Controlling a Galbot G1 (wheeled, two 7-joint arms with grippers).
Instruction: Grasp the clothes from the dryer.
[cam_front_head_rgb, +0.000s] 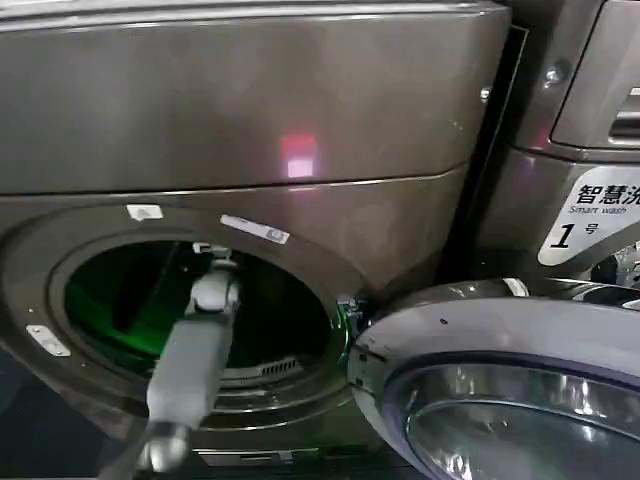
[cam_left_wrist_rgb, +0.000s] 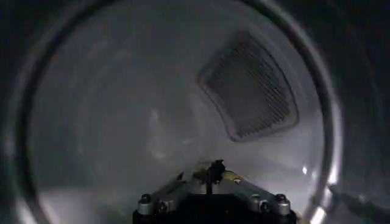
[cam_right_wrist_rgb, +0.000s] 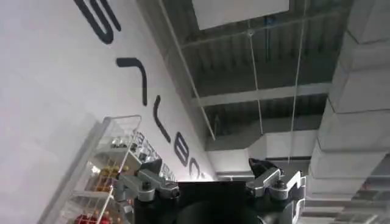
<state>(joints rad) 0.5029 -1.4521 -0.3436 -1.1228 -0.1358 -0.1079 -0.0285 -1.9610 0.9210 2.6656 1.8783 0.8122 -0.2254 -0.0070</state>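
While the door hangs open:
Left pincer: together, inside the dryer drum.
Right pincer: apart, aimed ceilingward.

Dryer — large bronze-grey metal front-loader, brushed panel across the top, round porthole low on the front. Two small white stickers sit on the porthole's upper surround, another on its lower left. Door — silver-rimmed, glass-centred, swung fully open to the right of the porthole, hinged at its right edge. Drum interior: pale, smooth metal, dim in the left wrist view, green-lit in the head view; a dark ribbed vent grille is set in the back wall. Clothes: none can be made out within the drum.
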